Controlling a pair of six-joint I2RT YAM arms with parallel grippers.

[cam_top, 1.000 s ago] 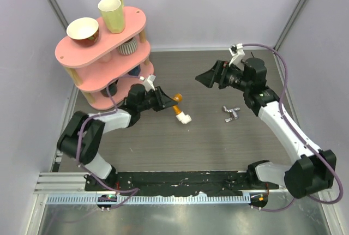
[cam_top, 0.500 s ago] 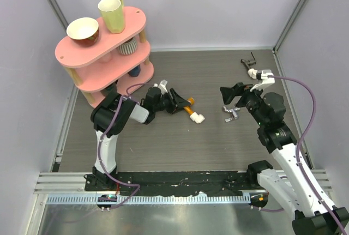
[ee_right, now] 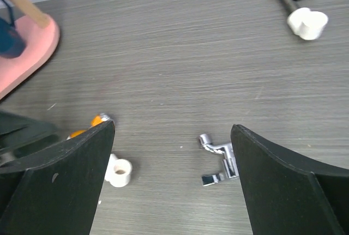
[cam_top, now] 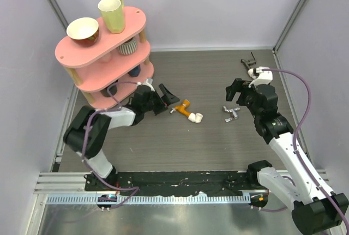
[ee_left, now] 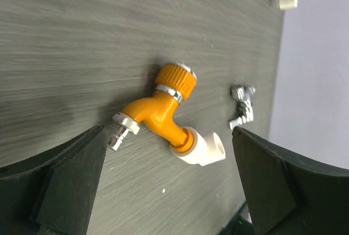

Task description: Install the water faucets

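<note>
Dark wood-grain bench [cam_top: 207, 142] carries a pink tiered shelf [cam_top: 82, 52] at its far left. Left fingers [ee_left: 71, 180] and right fingers [ee_right: 272, 186] both stand spread wide, holding nothing. Just ahead of the left fingers lies the orange plastic tap [ee_left: 158, 112], joined to its short white cylindrical fitting [ee_left: 204, 150].

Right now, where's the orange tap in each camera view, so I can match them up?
Top external: orange tap near the picture's centre.
Left wrist: mid-picture, in full view.
Right wrist: only a sliver shows at lower left, the rest hidden.
Shared landmark: the small silver tap piece, to the tap's right in every view.
</note>
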